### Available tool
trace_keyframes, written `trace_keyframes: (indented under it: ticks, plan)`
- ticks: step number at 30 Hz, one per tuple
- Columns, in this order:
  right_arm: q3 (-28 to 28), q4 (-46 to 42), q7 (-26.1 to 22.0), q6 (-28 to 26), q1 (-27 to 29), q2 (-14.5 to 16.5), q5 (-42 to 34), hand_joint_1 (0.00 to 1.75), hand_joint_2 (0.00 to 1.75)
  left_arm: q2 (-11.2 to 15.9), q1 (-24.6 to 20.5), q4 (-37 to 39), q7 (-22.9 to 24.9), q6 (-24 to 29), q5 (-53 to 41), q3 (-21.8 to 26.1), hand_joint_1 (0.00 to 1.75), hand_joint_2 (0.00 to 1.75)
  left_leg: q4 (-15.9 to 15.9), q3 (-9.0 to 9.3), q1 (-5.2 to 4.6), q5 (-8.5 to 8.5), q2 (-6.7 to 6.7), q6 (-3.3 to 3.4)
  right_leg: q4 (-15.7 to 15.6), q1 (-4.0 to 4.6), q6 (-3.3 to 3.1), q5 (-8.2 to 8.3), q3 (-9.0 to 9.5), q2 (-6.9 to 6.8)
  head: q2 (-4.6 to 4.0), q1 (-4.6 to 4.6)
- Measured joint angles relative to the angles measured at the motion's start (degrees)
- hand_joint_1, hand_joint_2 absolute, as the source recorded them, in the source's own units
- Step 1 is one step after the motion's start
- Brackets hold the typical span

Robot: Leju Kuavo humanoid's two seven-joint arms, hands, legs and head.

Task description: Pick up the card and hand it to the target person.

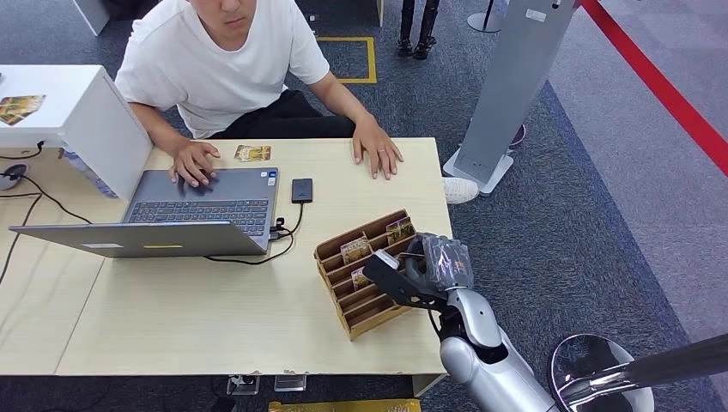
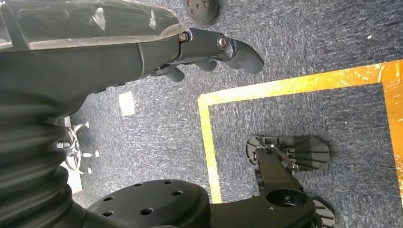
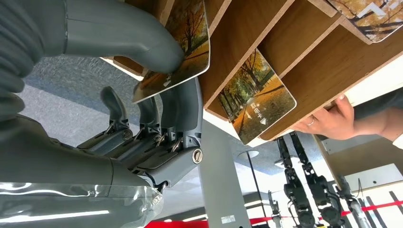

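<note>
At the near right edge of the pale wooden counter (image 1: 215,326), the robot's right hand (image 1: 410,276) reaches over the slotted brown wooden card rack (image 1: 367,271). In the right wrist view its thick grey thumb presses one face of an autumn-tree picture card (image 3: 183,50) while darker fingers (image 3: 183,107) back the other face, so the card is pinched between them. Its far end seems to sit still in its slot, though the thumb hides that part. The pinch on the exposed end suits drawing it straight out along the slot.

The rack slopes, with dividers forming rows of narrow compartments. That keeps each card leaning with its upper edge free for fingers. A second autumn card (image 3: 254,102) stands in the neighbouring compartment, and another card (image 1: 398,228) shows in the rack's far row. Several compartments look empty.

The left hand (image 2: 209,52) hangs over grey carpet (image 2: 309,28) with fingers loosely curled and holding nothing.

Beyond the rack lie a grey open laptop (image 1: 206,206) and a small black box (image 1: 301,190) cabled to it. At the far edge sits the person in a white T-shirt (image 1: 223,69), one hand on the laptop, the other on the counter and a loose card (image 1: 252,153) between them, within reach for a handover.
</note>
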Motion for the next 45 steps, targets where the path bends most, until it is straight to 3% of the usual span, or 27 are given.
trace_keyframes:
  ticks: [12, 17, 24, 27, 30, 37, 45]
  plan:
    - [0.0, 0.0, -0.6, -0.8, 0.2, 0.0, -0.6, 1.41, 1.75, 0.0, 0.0, 0.0, 0.0, 0.2, -0.5, 0.0, 0.0, 1.75, 0.0, -0.01, 0.0, 0.0, 0.0, 0.0, 0.0, 0.0, 0.0, 0.0, 0.0, 0.0, 0.0, -0.01]
    - [-0.1, -0.2, -4.3, -5.2, 1.0, 0.0, -1.6, 1.41, 1.75, 0.0, 0.1, 0.0, -0.1, 0.2, -0.5, 0.0, 0.0, 1.75, 0.0, -0.01, 0.0, 0.0, 0.0, 0.0, 0.0, 0.0, 0.0, 0.0, -0.01, 0.0, 0.0, 0.0]
    - [-0.5, -3.8, -20.4, -21.1, 3.0, 0.0, -3.3, 1.41, 1.75, 0.0, 0.2, 0.0, -1.1, 0.6, -0.5, 0.0, 0.0, 1.75, 0.0, 0.01, 0.0, 0.0, 0.0, 0.0, 0.0, 0.0, 0.0, 0.0, -0.01, 0.0, 0.0, -0.04]
    - [-1.5, -6.4, -27.8, -23.7, 4.7, 0.2, -2.0, 1.41, 1.75, 0.0, 0.2, 0.0, -1.2, 0.7, -0.6, 0.0, 0.0, 1.75, 0.0, 0.0, 0.0, 0.0, 0.0, 0.0, 0.0, 0.0, 0.0, 0.0, -0.01, 0.0, 0.0, 0.01]
    - [-2.5, -8.5, -32.3, -24.0, 6.0, 0.8, -1.9, 1.41, 1.75, -0.1, 0.2, 0.0, -1.3, 0.7, -0.6, 0.0, 0.0, 1.75, 0.0, -0.01, 0.0, 0.0, 0.0, 0.0, 0.0, 0.0, 0.0, 0.0, 0.0, 0.0, 0.0, -0.02]
    - [-2.1, -9.4, -27.7, -20.1, 4.9, 0.9, -4.0, 1.41, 1.75, -0.1, 0.0, 0.0, -1.1, -0.2, -1.5, 0.0, 0.0, 1.75, 0.0, -0.01, 0.0, 0.01, 0.0, 0.0, 0.0, 0.0, 0.0, 0.02, 0.02, 0.01, 0.0, 0.03]
    - [1.5, -5.0, -19.4, -9.1, -4.3, 2.2, 0.0, 1.41, 1.75, -0.6, -1.2, 0.0, 0.5, -1.7, -3.6, -0.1, 0.0, 1.75, 0.0, -0.04, 0.0, 0.04, 0.0, 0.01, 0.0, 0.0, 0.0, 0.05, 0.0, 0.0, 0.0, -0.03]
